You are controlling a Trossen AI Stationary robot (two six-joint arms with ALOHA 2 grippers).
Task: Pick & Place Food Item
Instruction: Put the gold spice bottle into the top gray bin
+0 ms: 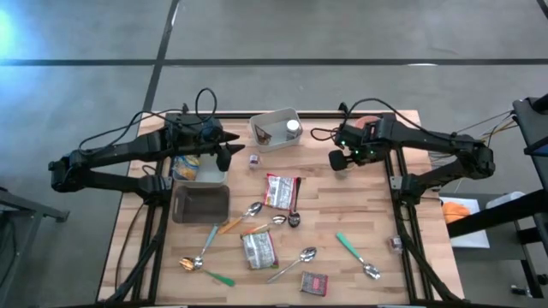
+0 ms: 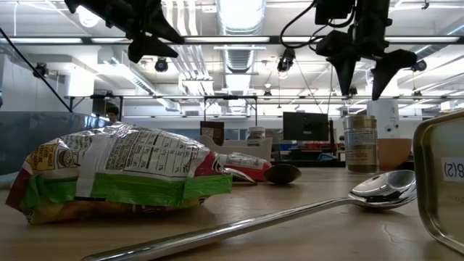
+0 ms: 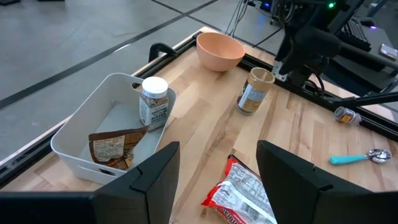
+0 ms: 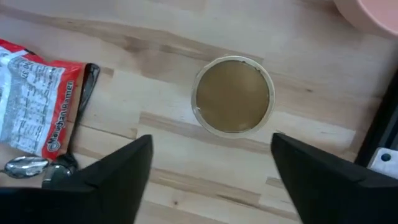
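A round tin can [image 4: 233,96] with a paper label [image 3: 252,91] stands upright on the wooden table near its far right. My right gripper [image 4: 212,140] hangs open above it, fingers pointing down, clear of the can [image 2: 360,143]. My left gripper [image 3: 217,180] is open and holds nothing; it hovers at the far left [image 1: 233,152], aimed at the white bin [image 3: 81,140]. In the bin are a white-capped jar [image 3: 153,102] and a brown packet [image 3: 115,146]. A red noodle packet [image 1: 282,190] lies flat mid-table, and another [image 1: 259,250] lies nearer the front.
A pink bowl [image 3: 219,50] sits at the far right corner behind the can. A dark tray [image 1: 200,203] lies at the left. Several spoons [image 1: 298,261], a teal-handled one [image 1: 355,255] and a small dark packet [image 1: 314,283] are scattered over the near half.
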